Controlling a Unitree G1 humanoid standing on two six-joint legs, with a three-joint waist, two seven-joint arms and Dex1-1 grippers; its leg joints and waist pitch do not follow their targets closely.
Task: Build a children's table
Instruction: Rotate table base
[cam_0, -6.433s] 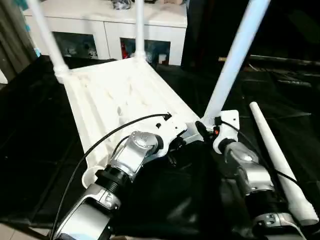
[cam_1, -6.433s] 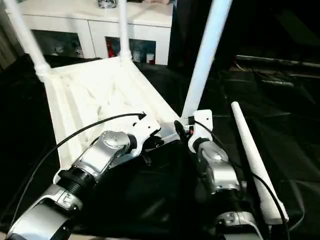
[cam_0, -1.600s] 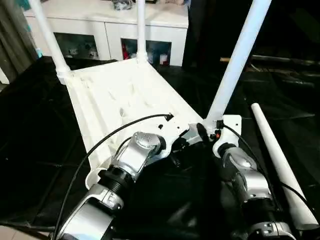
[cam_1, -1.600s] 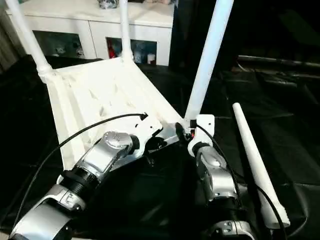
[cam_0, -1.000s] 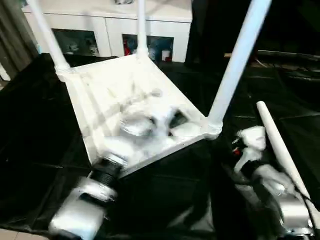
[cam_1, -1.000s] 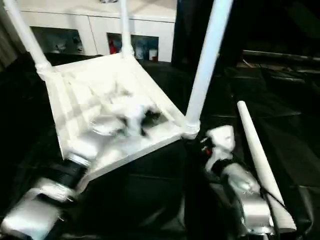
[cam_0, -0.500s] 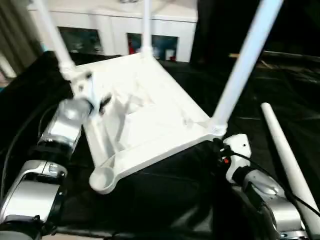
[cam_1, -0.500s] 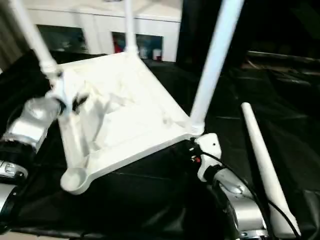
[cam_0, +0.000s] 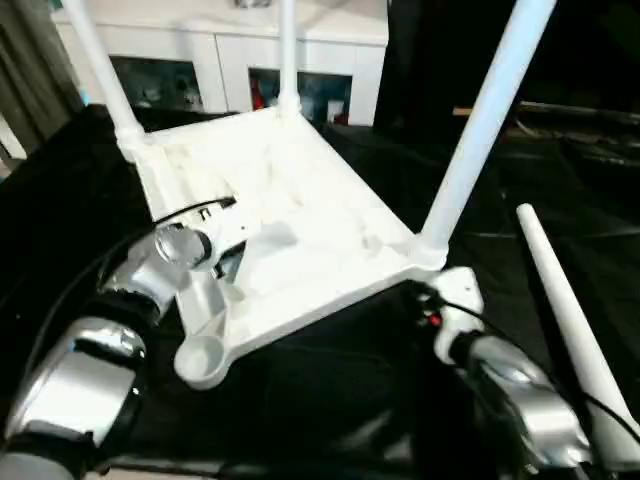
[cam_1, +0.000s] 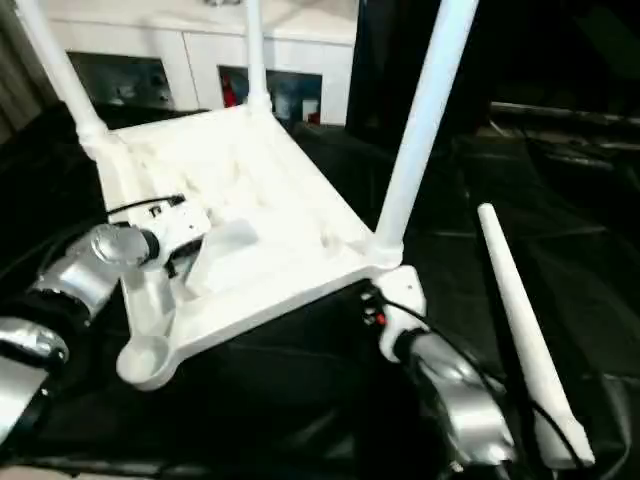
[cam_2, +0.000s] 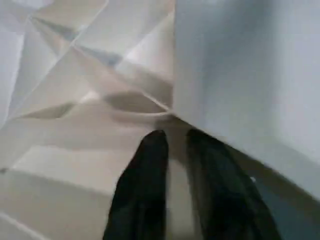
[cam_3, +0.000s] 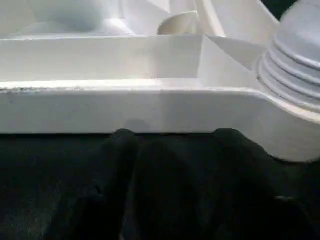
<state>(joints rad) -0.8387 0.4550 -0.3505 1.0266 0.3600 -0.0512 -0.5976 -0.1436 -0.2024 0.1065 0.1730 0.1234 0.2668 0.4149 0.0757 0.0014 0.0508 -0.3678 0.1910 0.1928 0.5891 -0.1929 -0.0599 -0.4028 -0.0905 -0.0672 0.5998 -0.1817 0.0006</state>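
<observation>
- Table top (cam_0: 300, 215) lies underside up (three legs seated), near-left socket (cam_0: 203, 360) empty.
- My left gripper (cam_2: 175, 150), fingers nearly together, moves among the ribs.
- My right gripper (cam_3: 170, 137), fingers apart, faces the near rim.
- Fourth leg (cam_0: 565, 320) lies loose, right.

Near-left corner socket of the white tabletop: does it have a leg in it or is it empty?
Empty. The corner socket shows an open round cup, while three legs stand in the other corners and the fourth leg lies on the black cloth.
</observation>
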